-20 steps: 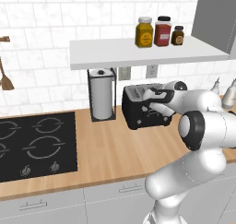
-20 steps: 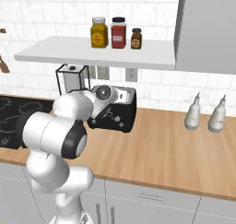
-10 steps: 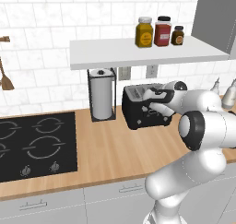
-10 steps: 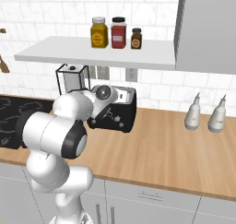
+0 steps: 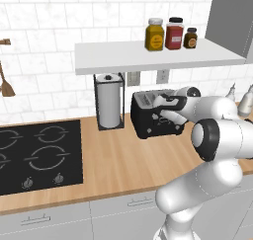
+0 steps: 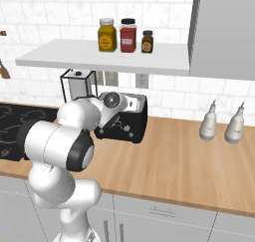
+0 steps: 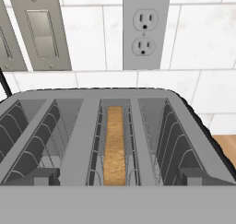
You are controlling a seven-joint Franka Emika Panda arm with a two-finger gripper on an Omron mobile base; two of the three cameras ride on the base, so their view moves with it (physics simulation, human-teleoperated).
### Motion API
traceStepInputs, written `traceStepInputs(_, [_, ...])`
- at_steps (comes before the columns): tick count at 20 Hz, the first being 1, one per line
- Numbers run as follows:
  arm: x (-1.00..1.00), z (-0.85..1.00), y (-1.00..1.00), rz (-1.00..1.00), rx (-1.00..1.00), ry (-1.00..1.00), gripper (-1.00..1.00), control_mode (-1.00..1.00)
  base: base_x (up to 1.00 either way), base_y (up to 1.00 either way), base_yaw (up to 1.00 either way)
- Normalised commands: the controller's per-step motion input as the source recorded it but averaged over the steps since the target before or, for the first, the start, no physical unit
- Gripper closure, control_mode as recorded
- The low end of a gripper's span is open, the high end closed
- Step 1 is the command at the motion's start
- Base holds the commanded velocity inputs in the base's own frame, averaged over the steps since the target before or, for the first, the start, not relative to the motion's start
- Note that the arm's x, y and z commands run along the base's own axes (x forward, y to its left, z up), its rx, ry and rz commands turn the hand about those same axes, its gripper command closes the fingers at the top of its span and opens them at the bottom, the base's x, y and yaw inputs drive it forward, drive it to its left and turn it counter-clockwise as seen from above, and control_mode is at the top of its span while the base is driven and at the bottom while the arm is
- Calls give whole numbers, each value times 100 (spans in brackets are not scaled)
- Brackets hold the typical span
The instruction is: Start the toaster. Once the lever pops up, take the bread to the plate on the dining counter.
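Observation:
The black four-slot toaster stands on the wood worktop against the tiled wall. In the hand view I look down into the toaster's grey slots. The bread stands sunk in the third slot from the left, its tan top edge showing. My gripper is open, one dark fingertip low at each side of the toaster's near edge, nothing between them. From the base views the hand hovers at the toaster's front top. The plate and the dining counter are out of view.
A paper-towel roll in a black holder stands left of the toaster, the black hob further left. A shelf with three jars hangs above the toaster. Two white bottles stand to the right. Outlet and switch plates are on the wall.

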Motion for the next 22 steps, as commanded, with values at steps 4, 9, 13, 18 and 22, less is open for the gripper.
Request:
traceStepInputs(4, [0, 0, 0, 0, 0, 0, -100, -100, 0, 0, 0])
traceStepInputs(9, [0, 0, 0, 0, 0, 0, -100, -100, 0, 0, 0])
traceStepInputs(13, [0, 0, 0, 0, 0, 0, -100, -100, 0, 0, 0])
traceStepInputs(18, [0, 0, 0, 0, 0, 0, -100, -100, 0, 0, 0])
traceStepInputs(22, [0, 0, 0, 0, 0, 0, -100, -100, 0, 0, 0])
